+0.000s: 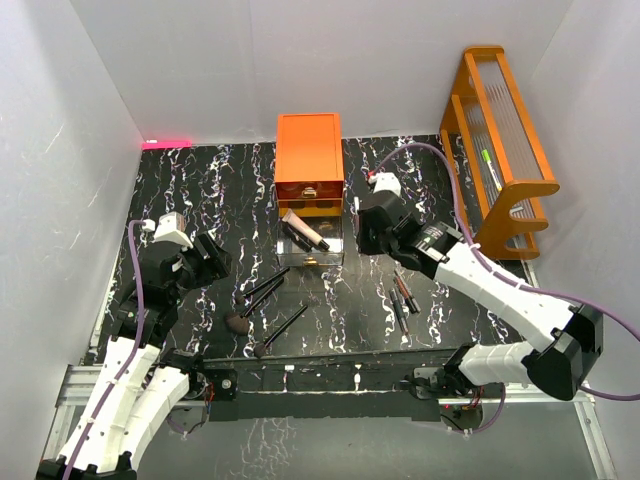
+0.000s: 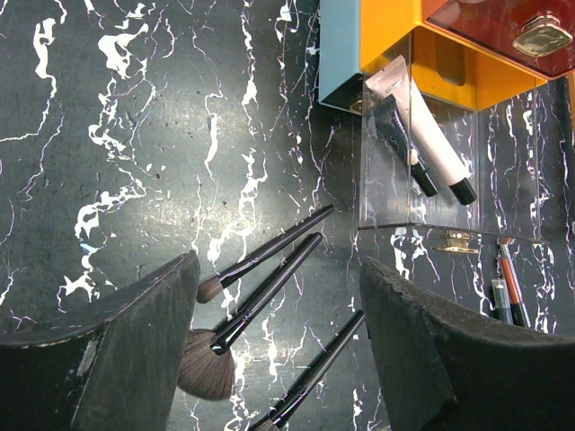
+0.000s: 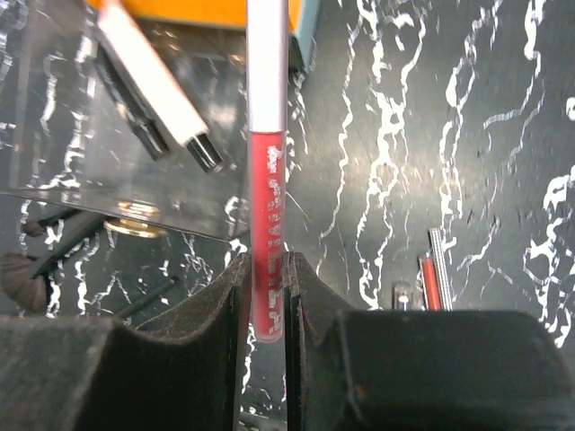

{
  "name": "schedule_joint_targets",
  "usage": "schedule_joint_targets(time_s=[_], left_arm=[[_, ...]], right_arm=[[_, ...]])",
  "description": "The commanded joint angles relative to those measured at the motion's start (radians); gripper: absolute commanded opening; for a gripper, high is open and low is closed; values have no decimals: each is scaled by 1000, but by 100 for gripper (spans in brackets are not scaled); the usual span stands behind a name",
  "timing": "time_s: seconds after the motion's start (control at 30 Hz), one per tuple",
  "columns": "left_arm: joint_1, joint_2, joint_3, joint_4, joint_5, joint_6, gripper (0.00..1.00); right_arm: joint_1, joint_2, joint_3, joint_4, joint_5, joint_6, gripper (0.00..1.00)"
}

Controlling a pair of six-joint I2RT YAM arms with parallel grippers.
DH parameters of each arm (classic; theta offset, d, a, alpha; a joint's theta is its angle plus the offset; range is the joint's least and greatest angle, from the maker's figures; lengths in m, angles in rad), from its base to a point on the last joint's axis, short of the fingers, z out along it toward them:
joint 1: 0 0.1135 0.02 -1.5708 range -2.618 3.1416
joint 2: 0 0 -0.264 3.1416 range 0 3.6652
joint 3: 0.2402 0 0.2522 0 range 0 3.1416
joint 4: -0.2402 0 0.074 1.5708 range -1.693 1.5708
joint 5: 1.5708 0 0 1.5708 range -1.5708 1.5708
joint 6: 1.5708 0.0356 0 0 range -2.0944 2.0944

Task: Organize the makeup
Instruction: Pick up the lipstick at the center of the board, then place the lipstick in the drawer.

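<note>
Placement of the red gloss tube [image 3: 268,180] looks like the step in hand. The right gripper [image 3: 267,269] pinches the tube near its lower end between both pads, and its silver cap points away toward the orange drawer chest [image 1: 308,150]. Seen from above, that gripper hangs just beside the right wall of the clear drawer [image 3: 54,153], which stands pulled out in front of the chest. A pale tube [image 2: 427,135] and a dark tube [image 2: 400,135] already lie side by side in the drawer, both on a slant. The left gripper [image 2: 278,287] is spread wide and holds nothing. It hovers to the left of the three black brushes [image 2: 269,287], which lie loose on the black marbled surface [image 1: 200,190] to the near left of the drawer. A few slim sticks [image 1: 402,295] lie on the surface to the right, well apart from the brushes. So most of the sorting remains. The next move probably means carrying the gloss leftward over the drawer wall and lowering it beside the two tubes. The pads should part only once the tube is inside, because a round tube let go on the rim could roll out. The clear wall is also hard to see, so clipping it is a risk.
</note>
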Motion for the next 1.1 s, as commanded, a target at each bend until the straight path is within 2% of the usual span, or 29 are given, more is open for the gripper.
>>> schedule_joint_targets(time_s=[0.0, 0.2, 0.53, 0.77, 1.07], left_arm=[[2, -11, -8, -9, 0, 0, 71], [2, -14, -7, -12, -4, -3, 71], [2, -16, -8, -11, -3, -3, 71], [3, -17, -7, -14, -4, -3, 71], [2, -20, -6, -13, -6, -4, 71]], right_arm=[[7, 23, 128, 11, -44, -123, 11], [10, 105, 223, 49, -165, -171, 11], [38, 219, 246, 166, -240, -246, 11], [102, 326, 341, 163, -187, -304, 11], [109, 466, 430, 135, -126, -335, 11]])
